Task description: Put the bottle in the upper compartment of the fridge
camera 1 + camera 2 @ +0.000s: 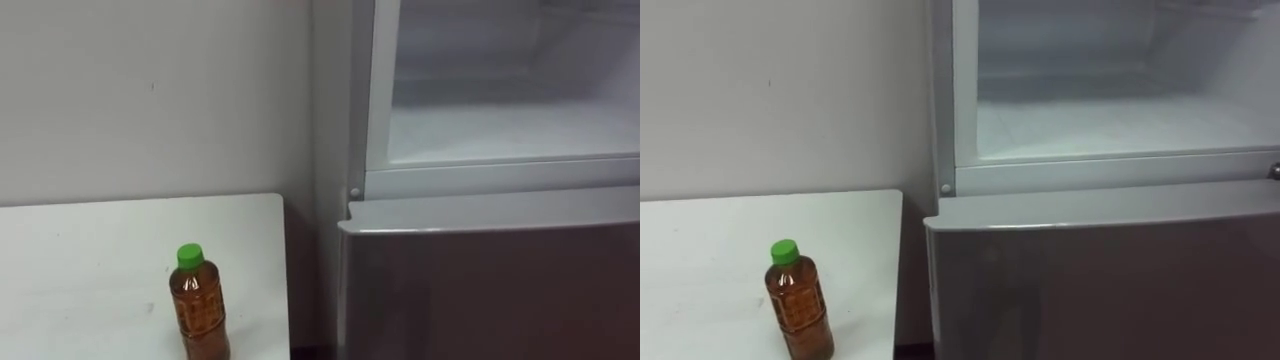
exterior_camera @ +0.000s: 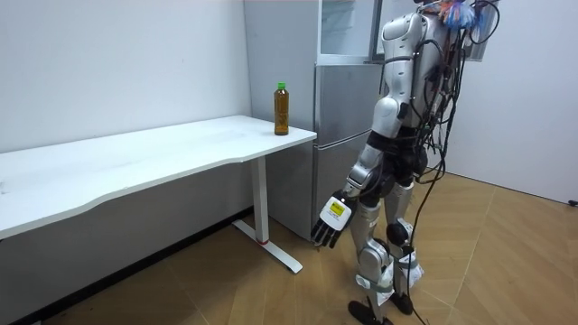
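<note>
One hand, the left hand (image 2: 332, 219), is hanging low beside the robot's thigh in the room view. Its fingers are pointing down toward the wooden floor (image 2: 506, 262), relaxed and nearly straight, and are holding nothing. The robot is standing upright close before the fridge (image 2: 348, 135) and facing it, with the white table (image 2: 135, 153) lying to its left.

The bottle (image 1: 200, 305) is standing on that table, well apart from the hand. It is sitting close to the table's right edge, near the fridge's side wall but apart from it. Its long axis is running vertically: the green cap (image 1: 190, 256) is pointing straight up, the base is resting flat on the tabletop, and amber liquid is filling the body almost to the neck.

Beyond the table, on the far side, a plain pale wall (image 1: 150, 90) is running across to the fridge. To the right of the bottle and higher up, the fridge's upper compartment (image 1: 500, 110) is standing open, showing a white interior. Beneath it the grey lower door (image 1: 490, 295) is sitting closed.
</note>
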You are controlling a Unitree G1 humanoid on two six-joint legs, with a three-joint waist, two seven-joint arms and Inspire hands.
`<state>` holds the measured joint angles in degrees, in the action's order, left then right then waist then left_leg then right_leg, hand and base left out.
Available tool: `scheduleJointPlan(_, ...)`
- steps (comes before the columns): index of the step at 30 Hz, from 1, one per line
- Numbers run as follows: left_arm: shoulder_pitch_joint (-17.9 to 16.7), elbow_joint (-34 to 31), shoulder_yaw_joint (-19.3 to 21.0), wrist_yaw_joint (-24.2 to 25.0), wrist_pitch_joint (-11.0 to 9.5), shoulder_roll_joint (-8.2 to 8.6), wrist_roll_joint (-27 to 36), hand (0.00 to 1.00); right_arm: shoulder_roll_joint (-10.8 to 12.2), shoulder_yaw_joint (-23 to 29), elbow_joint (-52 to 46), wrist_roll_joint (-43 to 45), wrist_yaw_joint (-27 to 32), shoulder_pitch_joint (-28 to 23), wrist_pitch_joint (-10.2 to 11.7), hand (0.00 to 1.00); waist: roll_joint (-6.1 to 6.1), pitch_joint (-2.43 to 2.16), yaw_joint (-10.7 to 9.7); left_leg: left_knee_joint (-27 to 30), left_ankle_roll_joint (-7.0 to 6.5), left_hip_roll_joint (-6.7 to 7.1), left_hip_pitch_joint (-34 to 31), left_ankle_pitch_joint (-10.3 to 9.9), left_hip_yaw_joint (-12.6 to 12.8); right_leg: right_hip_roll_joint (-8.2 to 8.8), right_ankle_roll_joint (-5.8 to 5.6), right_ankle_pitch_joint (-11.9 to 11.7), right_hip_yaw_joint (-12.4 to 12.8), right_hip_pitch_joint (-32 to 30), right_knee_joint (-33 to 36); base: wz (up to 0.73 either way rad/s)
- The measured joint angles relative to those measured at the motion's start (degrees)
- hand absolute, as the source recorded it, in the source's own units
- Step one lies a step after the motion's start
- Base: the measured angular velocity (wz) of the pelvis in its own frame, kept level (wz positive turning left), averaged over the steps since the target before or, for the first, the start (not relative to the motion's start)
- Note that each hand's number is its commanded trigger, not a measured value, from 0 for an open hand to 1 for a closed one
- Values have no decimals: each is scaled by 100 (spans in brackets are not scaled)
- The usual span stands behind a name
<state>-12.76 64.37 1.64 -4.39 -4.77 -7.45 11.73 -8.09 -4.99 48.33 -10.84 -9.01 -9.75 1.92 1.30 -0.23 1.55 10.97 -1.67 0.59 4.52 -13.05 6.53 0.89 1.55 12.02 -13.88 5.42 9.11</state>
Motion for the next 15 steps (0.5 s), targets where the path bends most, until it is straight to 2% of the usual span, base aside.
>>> scheduleJointPlan(2,-2,0,42,60,-23,-3,0,0,2,-6,-707,-6,-67,-65,29,0,0,4,6,1,0,3,2,0,0,2,3,-4,-19,4,-4,0)
scheduleJointPlan(4,9,3,43,108,-42,-23,0,0,5,-36,-1131,-14,-163,-26,227,0,19,10,15,3,0,7,8,0,-2,1,3,-8,-45,33,-26,5)
scheduleJointPlan(5,10,10,42,104,-51,-37,8,0,5,-60,-1170,-23,-176,5,241,0,37,11,15,4,0,8,11,0,-2,0,3,-8,-52,47,-32,9)
scheduleJointPlan(8,11,13,43,79,-55,-75,112,0,1,-132,-1593,-14,-209,9,154,0,101,-2,26,10,0,11,-26,0,0,-1,2,-9,-43,40,-26,4)
scheduleJointPlan(9,14,14,42,81,-55,-92,111,0,-7,-148,-1885,-19,-237,-13,121,0,102,3,29,8,0,10,-41,0,0,1,1,-9,-44,35,-22,0)
scheduleJointPlan(10,11,15,42,83,-55,-110,112,0,-14,-171,-2159,-19,-259,-29,117,0,129,31,29,7,0,5,-42,0,0,3,0,-10,-38,29,-14,0)
scheduleJointPlan(12,5,18,42,89,-55,-125,113,0,-14,-183,-2456,-9,-298,-30,116,0,146,27,31,5,0,1,-35,0,2,3,-2,-11,-22,30,-12,0)
scheduleJointPlan(15,5,30,34,102,-51,-151,120,0,-58,-254,-2859,22,-318,-96,-111,0,185,36,53,-8,-4,-17,-39,-3,16,4,-6,-15,-10,39,23,-3)
